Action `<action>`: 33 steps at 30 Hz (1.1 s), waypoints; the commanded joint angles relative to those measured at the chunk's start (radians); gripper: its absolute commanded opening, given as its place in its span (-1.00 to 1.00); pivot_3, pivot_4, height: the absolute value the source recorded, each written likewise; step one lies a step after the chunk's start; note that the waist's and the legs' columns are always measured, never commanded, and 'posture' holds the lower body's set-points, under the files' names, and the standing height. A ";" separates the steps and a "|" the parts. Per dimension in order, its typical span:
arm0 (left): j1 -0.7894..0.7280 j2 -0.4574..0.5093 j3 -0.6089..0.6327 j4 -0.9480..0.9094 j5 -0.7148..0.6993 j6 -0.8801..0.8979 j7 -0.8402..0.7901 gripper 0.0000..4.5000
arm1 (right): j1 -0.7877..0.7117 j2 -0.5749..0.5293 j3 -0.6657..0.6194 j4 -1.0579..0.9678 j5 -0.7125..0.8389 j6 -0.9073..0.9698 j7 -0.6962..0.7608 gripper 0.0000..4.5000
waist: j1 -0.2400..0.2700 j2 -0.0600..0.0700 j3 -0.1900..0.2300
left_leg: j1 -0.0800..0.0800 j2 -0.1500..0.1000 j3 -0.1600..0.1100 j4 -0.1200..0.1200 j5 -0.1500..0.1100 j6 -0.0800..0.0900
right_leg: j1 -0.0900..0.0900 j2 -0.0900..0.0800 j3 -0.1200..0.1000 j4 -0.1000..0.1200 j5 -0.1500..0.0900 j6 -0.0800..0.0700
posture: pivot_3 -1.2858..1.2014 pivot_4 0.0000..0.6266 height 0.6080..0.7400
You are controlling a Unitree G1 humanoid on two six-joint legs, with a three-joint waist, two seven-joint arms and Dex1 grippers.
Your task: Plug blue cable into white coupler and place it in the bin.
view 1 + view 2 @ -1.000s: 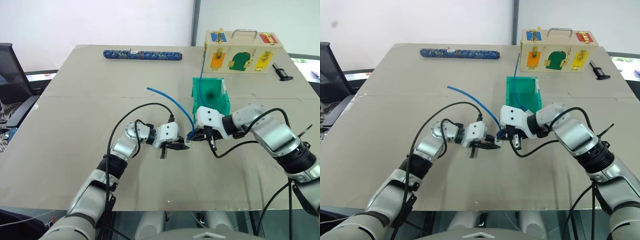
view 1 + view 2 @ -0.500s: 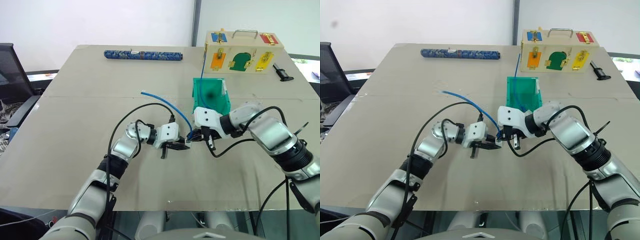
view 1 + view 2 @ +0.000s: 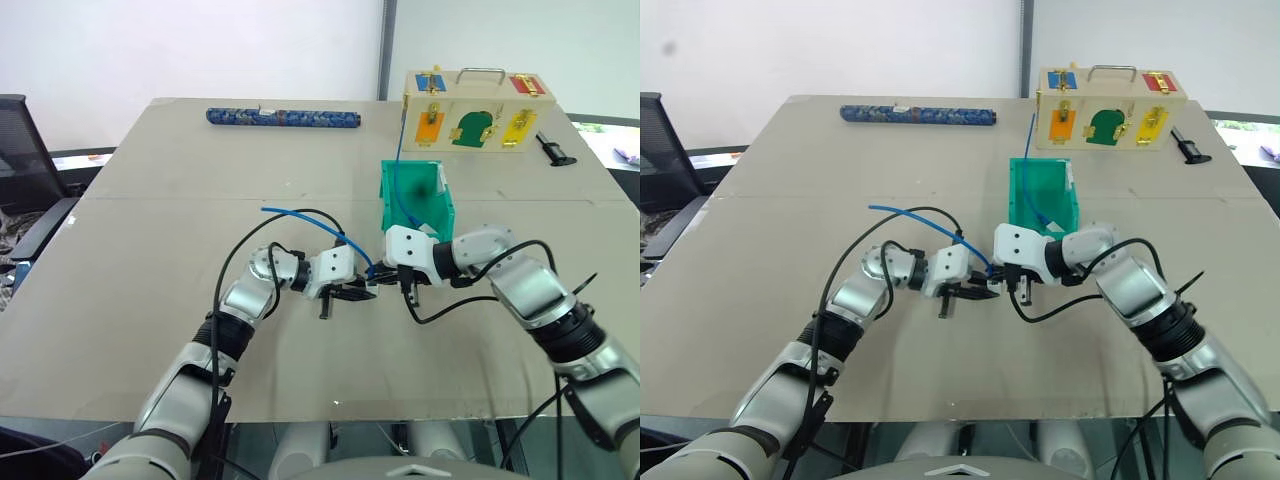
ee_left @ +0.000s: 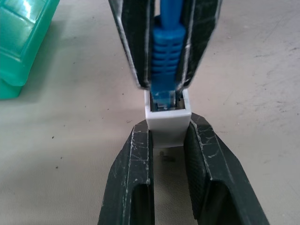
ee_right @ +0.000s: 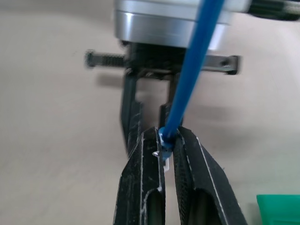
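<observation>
Pinching the white coupler point(image 4: 167, 123) between closed left fingers point(image 4: 136, 183) above the bench's point(image 3: 150, 250) middle, just before the teal bin point(image 3: 415, 190), right fingers point(image 4: 129, 42) clamp the blue cable point(image 4: 166, 51), its plug seated in the socket.

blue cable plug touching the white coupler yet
Touching. The left wrist view shows the blue cable plug seated in the white coupler socket, with no gap, the coupler pinched in the left gripper.

My two black-fingered left gripper point(image 4: 168, 154) pinches tiny white plastic coupler point(image 4: 167, 125); thin bright-blue cable point(image 4: 165, 61), teal-green plastic bin point(image 3: 418, 200), dark-blue patterned tube point(image 3: 284, 118), beige wooden box point(image 3: 474, 110) with orange, green, yellow panels, tan table point(image 3: 140, 270)
</observation>
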 commanded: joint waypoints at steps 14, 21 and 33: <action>-0.153 -0.110 0.197 -0.401 -0.276 0.783 0.297 -0.87 | 0.398 -0.132 -0.620 -0.657 0.292 0.195 -0.342 0.52 | 0.024 -0.001 0.006 | -0.013 -0.002 -0.003 0.002 0.000 0.000 | -0.007 -0.004 -0.005 0.000 -0.001 0.001 | 0.03 -0.52 0.97; -0.521 -0.268 0.280 -0.084 -0.323 0.989 0.482 -0.87 | 0.689 -0.004 -0.833 -0.740 0.275 0.205 -0.550 0.90 | 0.021 -0.001 0.006 | -0.012 -0.003 -0.002 0.003 0.000 0.000 | -0.007 -0.003 -0.006 0.000 -0.003 0.005 | 0.03 -0.52 0.97; -0.837 -0.423 0.308 0.586 -0.207 0.767 0.654 -0.25 | 0.940 0.079 -0.841 -0.787 0.276 0.011 -0.541 1.00 | 0.005 -0.001 0.009 | -0.009 -0.003 0.003 0.000 0.000 0.000 | -0.007 -0.002 0.000 -0.001 -0.004 0.007 | 0.03 -0.52 0.97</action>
